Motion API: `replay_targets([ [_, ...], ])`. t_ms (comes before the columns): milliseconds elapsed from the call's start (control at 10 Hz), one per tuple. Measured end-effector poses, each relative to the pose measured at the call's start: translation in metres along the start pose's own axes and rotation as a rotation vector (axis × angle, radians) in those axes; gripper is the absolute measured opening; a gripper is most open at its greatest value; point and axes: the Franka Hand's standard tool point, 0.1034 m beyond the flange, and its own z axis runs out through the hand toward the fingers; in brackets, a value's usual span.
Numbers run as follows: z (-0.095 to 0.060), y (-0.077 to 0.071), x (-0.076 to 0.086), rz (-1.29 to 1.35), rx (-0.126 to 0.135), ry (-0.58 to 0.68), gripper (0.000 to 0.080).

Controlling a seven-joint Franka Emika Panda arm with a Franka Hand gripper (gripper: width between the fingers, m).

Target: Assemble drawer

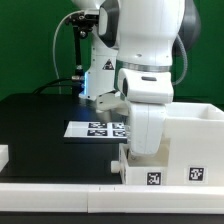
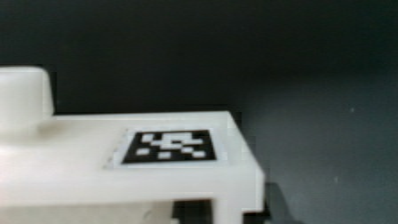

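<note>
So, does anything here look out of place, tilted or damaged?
Nothing stands out. The drawer sits upright and square on the table at the exterior view's right, with no damage that shows. The marker board lies flat. The jaws are almost shut, most likely on the drawer's wall.

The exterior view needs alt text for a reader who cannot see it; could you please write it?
A white robot arm bends down over a white drawer housing bearing two square tags, on a black table. Behind lies the marker board; the jaws cannot be made out.
</note>
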Motion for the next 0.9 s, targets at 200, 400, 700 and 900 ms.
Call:
replay_targets([
  [200,0.001,0.000,-0.001,0.003,0.002,0.000,0.0041],
  [400,0.000,0.000,-0.002,0.004,0.005,-0.002,0.0120],
  [700,-0.021,0.006,-0.009,0.002,0.021,-0.016,0.0475],
  [900,-0.038,0.025,-0.030,-0.041,0.016,0.030,0.0618],
])
